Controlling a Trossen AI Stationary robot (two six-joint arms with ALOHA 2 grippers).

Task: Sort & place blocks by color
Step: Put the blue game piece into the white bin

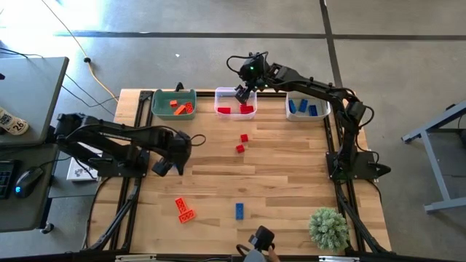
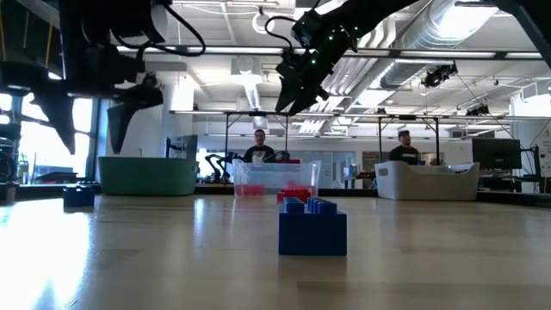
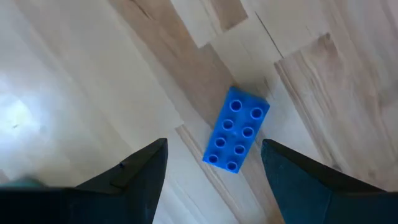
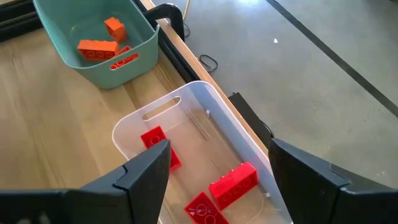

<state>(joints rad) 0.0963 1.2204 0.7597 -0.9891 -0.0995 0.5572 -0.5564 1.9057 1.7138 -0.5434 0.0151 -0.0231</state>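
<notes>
My left gripper (image 1: 167,166) (image 3: 214,143) hovers open over the table's left part. A blue oblong block (image 3: 236,129) (image 2: 79,196) lies flat on the wood below, between its fingers and apart from them. My right gripper (image 1: 242,93) (image 4: 221,144) hangs open and empty above the clear bin (image 1: 218,102) (image 4: 186,99), which holds red blocks (image 4: 233,183). Orange blocks (image 1: 182,108) lie in the green bin (image 1: 156,105), blue ones (image 1: 302,108) in the grey bin (image 1: 324,109). Loose on the table are two red blocks (image 1: 242,143), two orange blocks (image 1: 183,209) and two blue blocks (image 1: 239,211) (image 2: 312,226).
The three bins stand in a row along the table's far edge. A green plant (image 1: 328,227) sits at the near right corner and a small camera (image 1: 261,239) at the near edge. The wood between the loose blocks is bare. People sit in the room behind.
</notes>
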